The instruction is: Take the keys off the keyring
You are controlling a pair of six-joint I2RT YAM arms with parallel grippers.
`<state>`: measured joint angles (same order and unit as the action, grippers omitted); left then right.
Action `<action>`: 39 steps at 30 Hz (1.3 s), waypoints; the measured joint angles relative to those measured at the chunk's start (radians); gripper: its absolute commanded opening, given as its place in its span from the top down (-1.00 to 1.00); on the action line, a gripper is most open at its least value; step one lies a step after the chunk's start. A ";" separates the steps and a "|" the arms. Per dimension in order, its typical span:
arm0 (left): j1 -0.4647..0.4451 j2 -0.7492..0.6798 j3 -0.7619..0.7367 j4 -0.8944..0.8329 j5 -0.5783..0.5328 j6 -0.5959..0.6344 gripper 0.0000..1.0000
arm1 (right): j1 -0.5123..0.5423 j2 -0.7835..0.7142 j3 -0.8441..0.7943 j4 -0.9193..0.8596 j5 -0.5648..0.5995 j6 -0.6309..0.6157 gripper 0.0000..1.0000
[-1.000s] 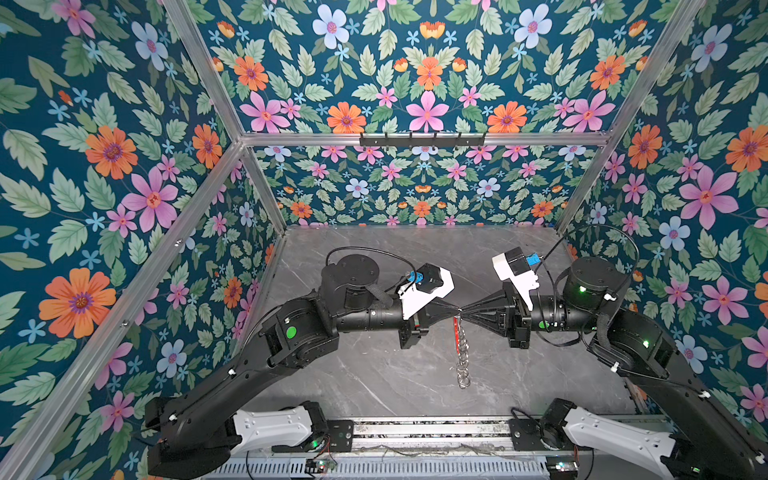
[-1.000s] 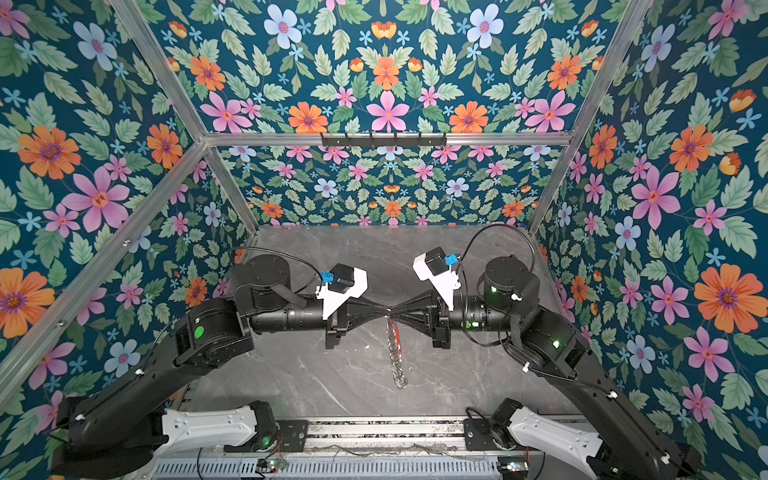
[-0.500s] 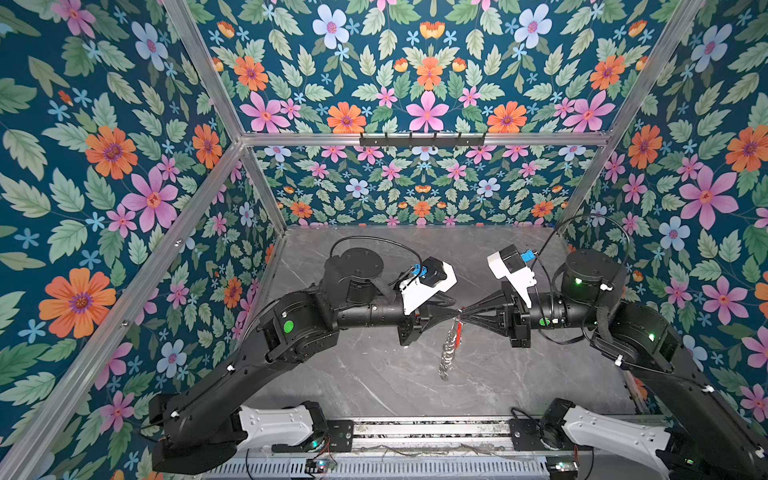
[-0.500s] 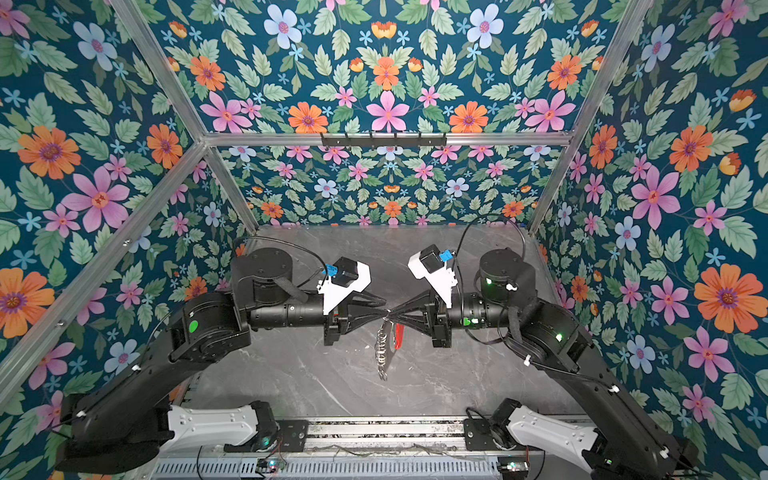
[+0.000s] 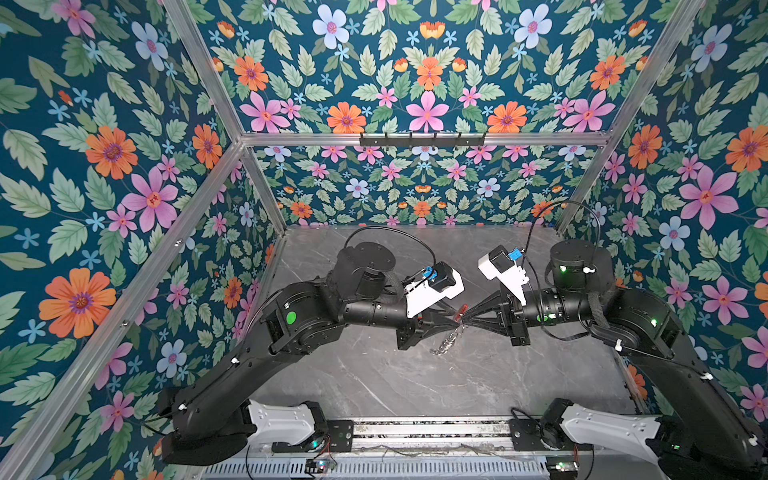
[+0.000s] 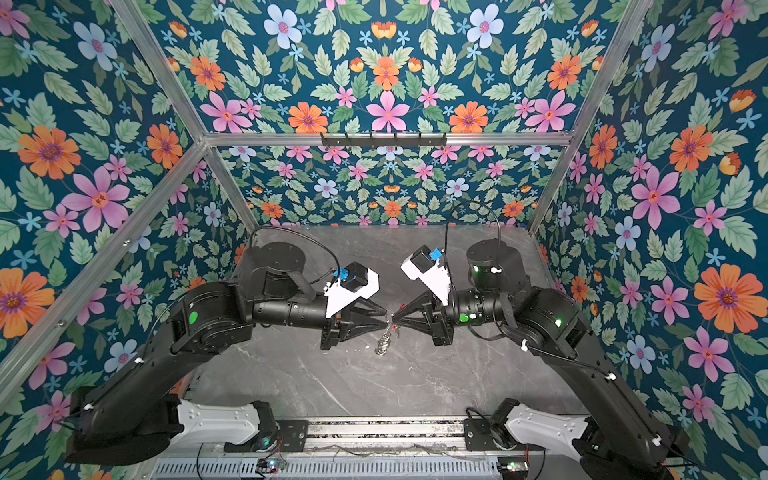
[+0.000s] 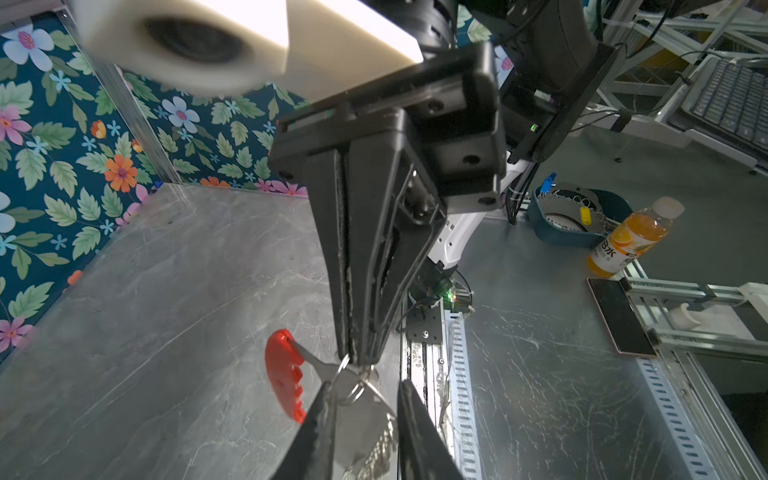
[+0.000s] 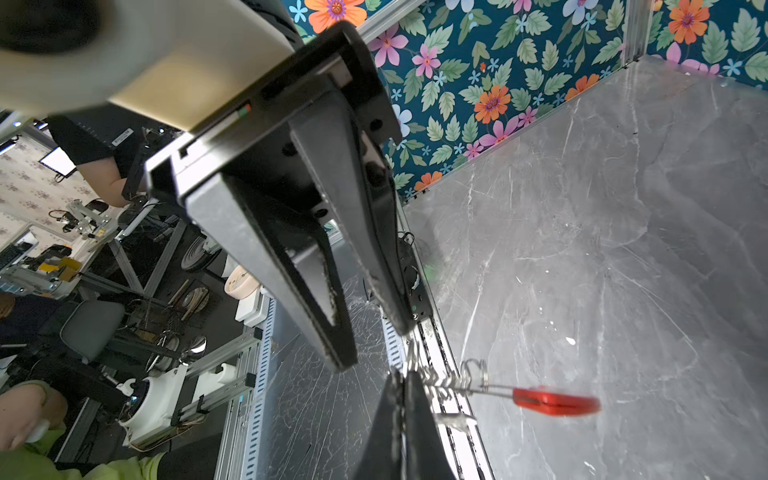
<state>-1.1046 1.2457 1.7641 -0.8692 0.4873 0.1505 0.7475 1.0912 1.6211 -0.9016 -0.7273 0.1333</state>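
Right pincer [image 7: 356,355] clamped on keyring [image 5: 446,343]; left pincer [image 7: 365,388] half-spread, gripping nothing. Thin lone grip: keyring dangling toward 7 o'clock may drop.

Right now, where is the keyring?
In both top views the keyring hangs in the air over the middle of the table, between the tips of the left pincer and the right pincer, which pinches its top.

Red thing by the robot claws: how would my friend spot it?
Above the grey marble table, the left gripper and right gripper face tip to tip. A bunch of small silver rings dangles there, and the flat red plastic tab sticks out on a thin stem, the only red bit.
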 measured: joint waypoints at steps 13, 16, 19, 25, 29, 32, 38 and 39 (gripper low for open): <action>0.004 0.026 0.000 -0.016 0.040 0.014 0.53 | 0.000 0.006 0.001 -0.013 -0.057 -0.013 1.00; 0.006 0.033 0.001 -0.016 0.058 0.016 0.70 | 0.000 0.006 -0.002 -0.013 -0.057 -0.013 1.00; 0.010 0.033 0.002 -0.021 0.071 0.018 0.86 | -0.001 0.005 -0.008 -0.011 -0.057 -0.013 1.00; 0.011 0.034 0.006 -0.032 0.067 0.017 0.98 | 0.000 0.005 -0.014 -0.009 -0.065 -0.028 1.00; 0.011 0.034 0.006 -0.036 0.067 0.016 1.00 | 0.000 0.005 -0.019 -0.003 -0.065 -0.028 1.00; 0.011 0.023 -0.014 -0.023 0.065 0.014 1.00 | 0.000 0.002 -0.028 0.005 -0.065 -0.025 1.00; 0.011 -0.066 -0.134 0.111 0.029 0.011 1.00 | -0.001 -0.032 -0.079 0.089 -0.031 0.008 0.38; 0.011 -0.081 -0.154 0.140 0.026 0.010 1.00 | -0.003 -0.043 -0.090 0.106 -0.020 0.009 0.34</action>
<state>-1.0939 1.1648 1.6104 -0.7296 0.5129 0.1608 0.7448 1.0481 1.5307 -0.7952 -0.7471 0.1425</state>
